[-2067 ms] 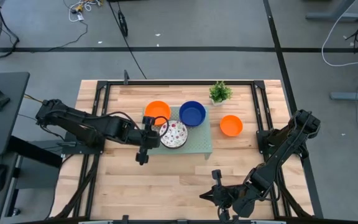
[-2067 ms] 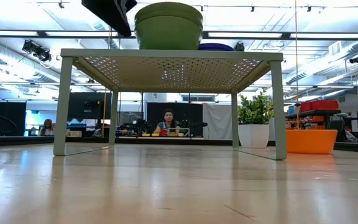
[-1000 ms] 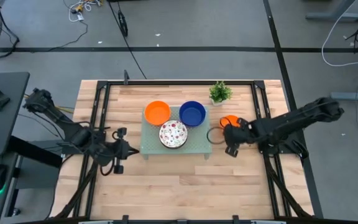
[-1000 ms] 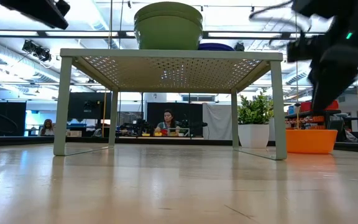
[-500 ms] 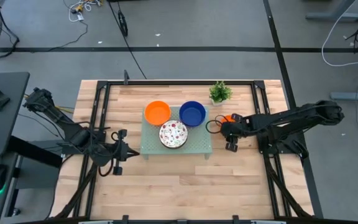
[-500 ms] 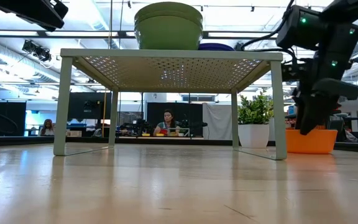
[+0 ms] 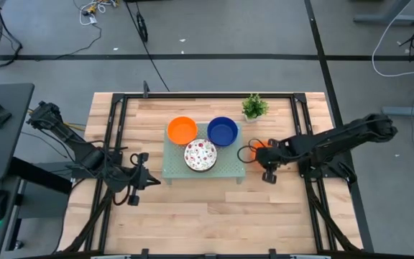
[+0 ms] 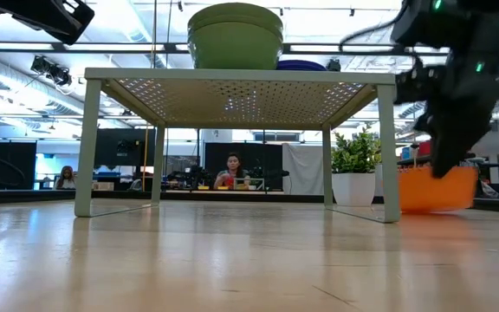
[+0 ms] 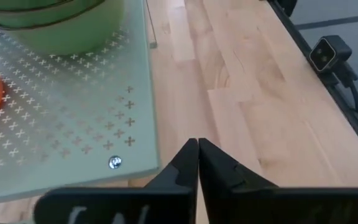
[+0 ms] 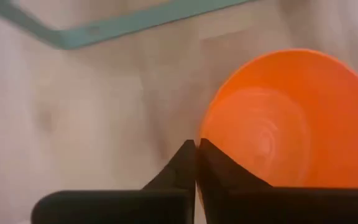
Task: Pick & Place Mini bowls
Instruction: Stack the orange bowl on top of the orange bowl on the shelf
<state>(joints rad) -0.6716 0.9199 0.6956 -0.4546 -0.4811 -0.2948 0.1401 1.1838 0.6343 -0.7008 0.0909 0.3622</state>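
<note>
Two orange bowls point(image 7: 182, 130) point(image 7: 264, 146), one blue bowl point(image 7: 223, 131), one speckled white bowl point(image 7: 200, 155), one green tray point(image 7: 232, 167), one small plant point(image 7: 254, 106), two arms.

Scene evenly and brightly lit from overhead ceiling strips, soft shadows cast beneath the tray point(image 8: 232, 76), glossy sheen seen on the tabletop point(image 8: 232, 260) up close, motion blur shown on the orange bowl point(image 10: 291, 118) just beyond the shut jaws.

Right claw point(image 10: 196, 149) pinched on rim of orange bowl point(image 10: 291, 118); pale green tray point(image 10: 114, 26) edge beyond.
</note>
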